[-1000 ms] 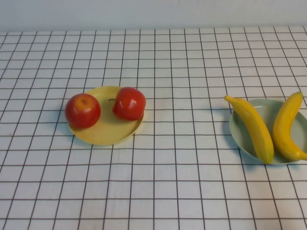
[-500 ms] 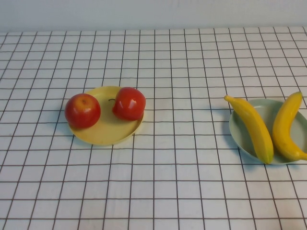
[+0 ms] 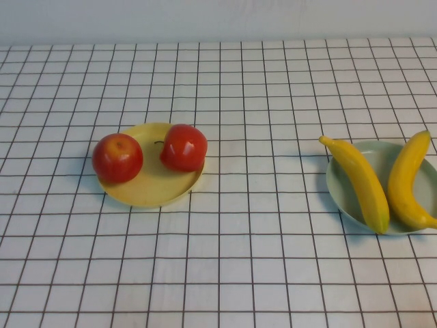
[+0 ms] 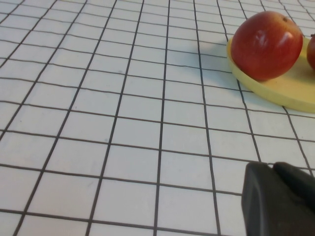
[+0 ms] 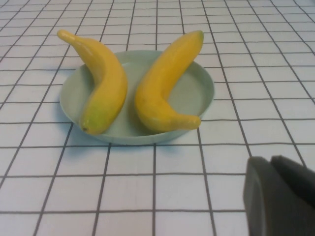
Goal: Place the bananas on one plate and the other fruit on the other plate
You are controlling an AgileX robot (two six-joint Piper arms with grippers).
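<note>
Black and blunt, the left pincer [image 4: 278, 196] shows only as a dark tip low over the bench [image 3: 246, 273], short of the yellow plate [image 3: 147, 191]; we cannot tell its opening. The right pincer [image 5: 280, 194] sits likewise near the blue-green plate [image 3: 345, 191], its state also unclear to us. Neither appears in the high view.

On the blue-green plate at 3 o'clock lie two bananas, glossy yellow with darker tips. The left banana [image 3: 358, 181] runs from 11 to 5 o'clock; the right banana [image 3: 408, 179] from 1 to 6, curling at its near end. At 9 o'clock, two shiny red apples [image 3: 118, 157] [image 3: 184, 147] sit on the yellow plate. We see nothing shifted from a second ago.
</note>
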